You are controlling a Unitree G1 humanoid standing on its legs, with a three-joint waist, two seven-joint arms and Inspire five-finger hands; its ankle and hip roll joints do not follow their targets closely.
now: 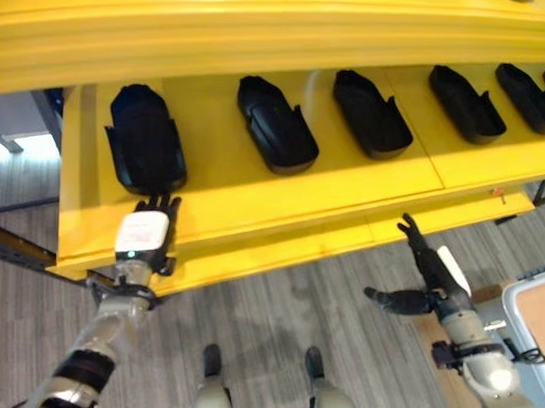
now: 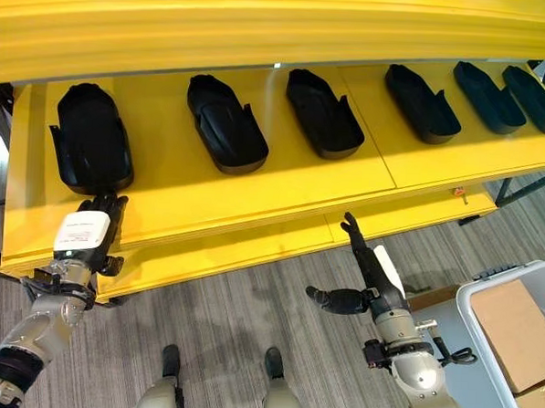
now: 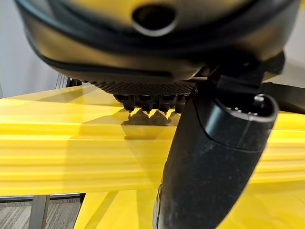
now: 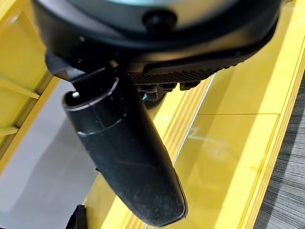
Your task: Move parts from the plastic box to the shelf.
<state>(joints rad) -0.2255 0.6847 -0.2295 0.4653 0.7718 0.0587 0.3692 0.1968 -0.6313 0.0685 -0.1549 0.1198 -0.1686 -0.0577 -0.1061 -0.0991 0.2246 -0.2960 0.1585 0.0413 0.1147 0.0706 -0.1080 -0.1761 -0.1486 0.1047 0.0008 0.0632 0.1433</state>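
1. A yellow shelf (image 2: 255, 189) stood over grey carpet floor (image 2: 248, 322).
2. The left hand (image 2: 86, 233) lay flat, fingers straight, at the shelf's front, its fingertips seemingly touching the leftmost black part (image 2: 91, 140).
3. The right hand (image 2: 364, 286) hung spread and empty below the shelf edge.
4. Five more parts (image 2: 226, 124) lined the shelf; the plastic box (image 2: 487, 297) sat beside the right arm.

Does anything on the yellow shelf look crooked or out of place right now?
Nothing stands out. The black parts lie in a row on the yellow shelf, similarly angled. The left hand rests open by the leftmost part.

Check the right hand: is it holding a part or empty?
Empty. The right hand hangs open over the floor below the shelf, fingers straight, thumb spread, nothing between them.
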